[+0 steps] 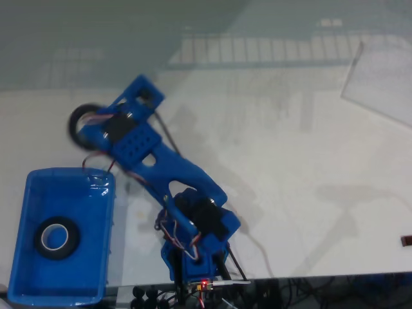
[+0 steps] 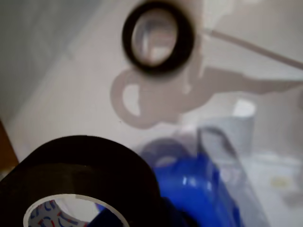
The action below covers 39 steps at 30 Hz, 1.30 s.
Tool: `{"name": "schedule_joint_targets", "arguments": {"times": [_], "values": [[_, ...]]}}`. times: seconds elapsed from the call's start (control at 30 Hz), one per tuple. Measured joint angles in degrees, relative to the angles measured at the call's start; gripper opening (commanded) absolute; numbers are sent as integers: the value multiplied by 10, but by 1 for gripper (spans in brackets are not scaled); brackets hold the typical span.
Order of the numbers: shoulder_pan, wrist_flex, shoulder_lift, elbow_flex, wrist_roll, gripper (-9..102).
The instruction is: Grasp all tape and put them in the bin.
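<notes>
Bin: a shallow rectangular bright blue plastic tray (image 1: 29,193) with rounded corners is seen at the lower left of the fixed view, resting on the pale surface (image 1: 290,161).
Roll in bin: a small black ring-shaped tape roll with a white inner core (image 1: 56,237) is seen lying flat inside the tray, left of centre.
Second roll: another black ring-shaped tape roll (image 1: 82,125) is seen blurred above the tray's upper right corner, at the arm's tip; in the wrist view a black ring (image 2: 158,39) is shown at the top.
Tool: the blue tool (image 1: 96,129) is seen beside that blurred roll; it is clamped on the roll.
Arm: the blue plastic robot arm (image 1: 161,167) is seen stretched from the bottom centre towards the upper left.
</notes>
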Motion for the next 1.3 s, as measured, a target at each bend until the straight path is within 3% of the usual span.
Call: {"name": "schedule_joint_targets", "arguments": {"times": [0.27,0.43,0.7,0.8,0.87,1.3], "values": [[-281,13,9,15,60,0],[-374,0,20,86,67,0],[-375,-34,-25,103,66,1],[-375,-47,-25,105,60,21],[-371,-52,-21,111,67,26],[-264,-62,69,127,47,26]]}}
